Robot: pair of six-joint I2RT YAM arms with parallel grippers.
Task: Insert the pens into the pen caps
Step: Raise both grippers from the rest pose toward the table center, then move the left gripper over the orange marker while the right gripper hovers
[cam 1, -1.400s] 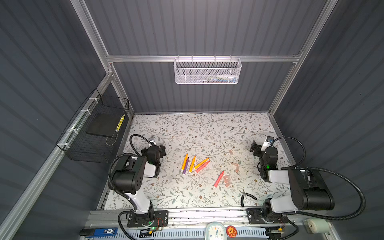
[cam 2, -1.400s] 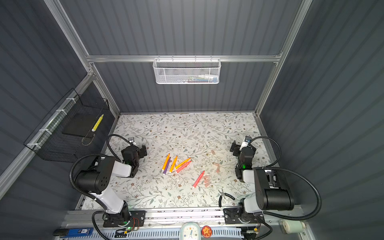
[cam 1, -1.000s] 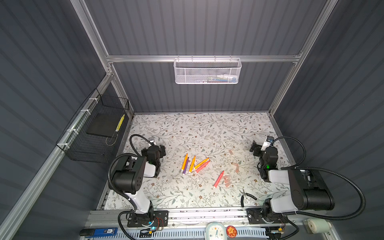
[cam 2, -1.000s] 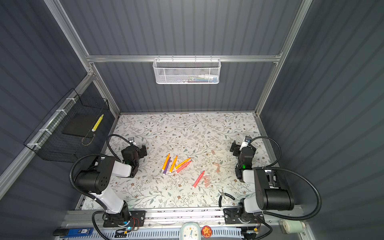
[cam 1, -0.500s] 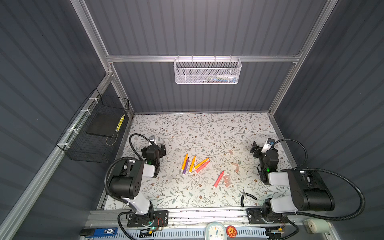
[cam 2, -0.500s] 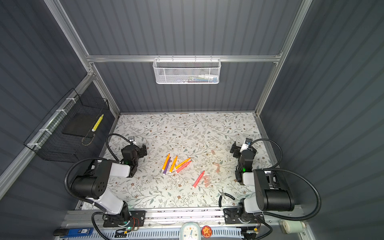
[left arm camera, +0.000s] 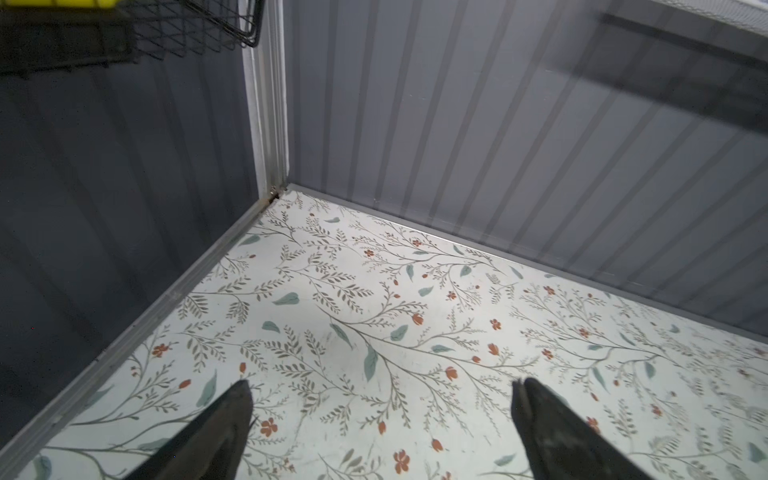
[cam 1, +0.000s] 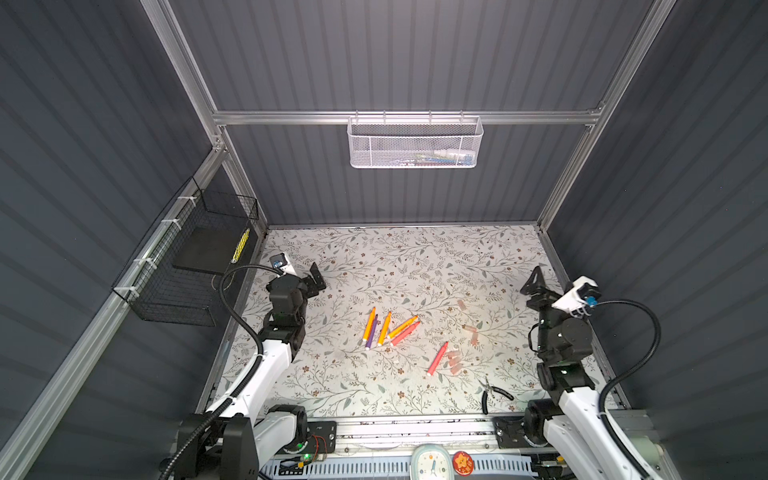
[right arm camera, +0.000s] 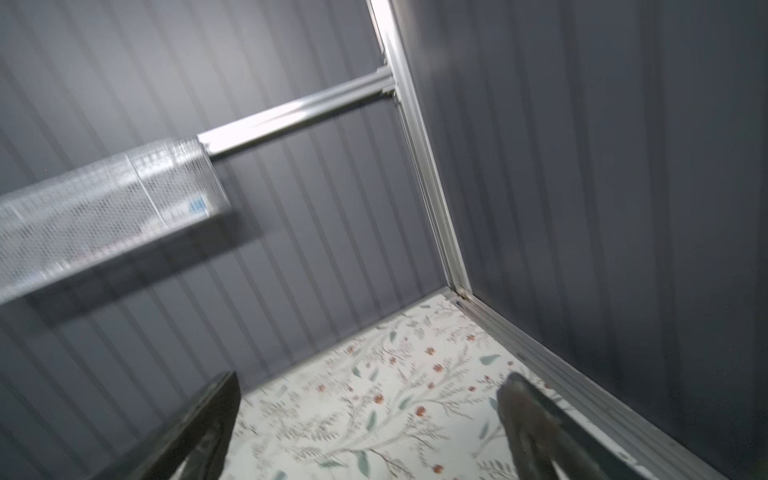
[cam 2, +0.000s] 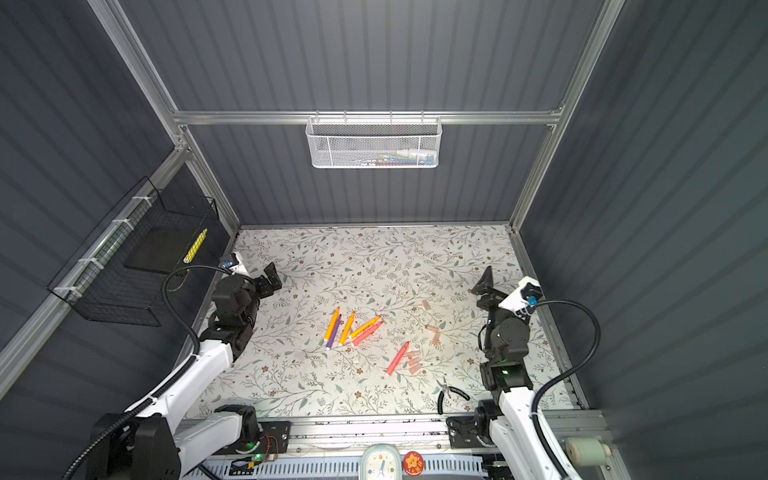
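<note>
Pens (cam 1: 384, 328): orange, pink-red, purple | pen caps (cam 1: 455, 360): translucent pink | left end effector (left arm camera: 382, 382), right end effector (right arm camera: 370, 376): spread, empty

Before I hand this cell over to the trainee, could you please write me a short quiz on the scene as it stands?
1. True or false: the left end effector is shut.
2. How many slim orange marker pens lie on the floral-patterned table?
3. The black-handled pliers lie nearest: A the left arm's base, B the right arm's base, C the back wall.
Key: 1 false, it is open and empty; 2 three; 3 B.
</note>
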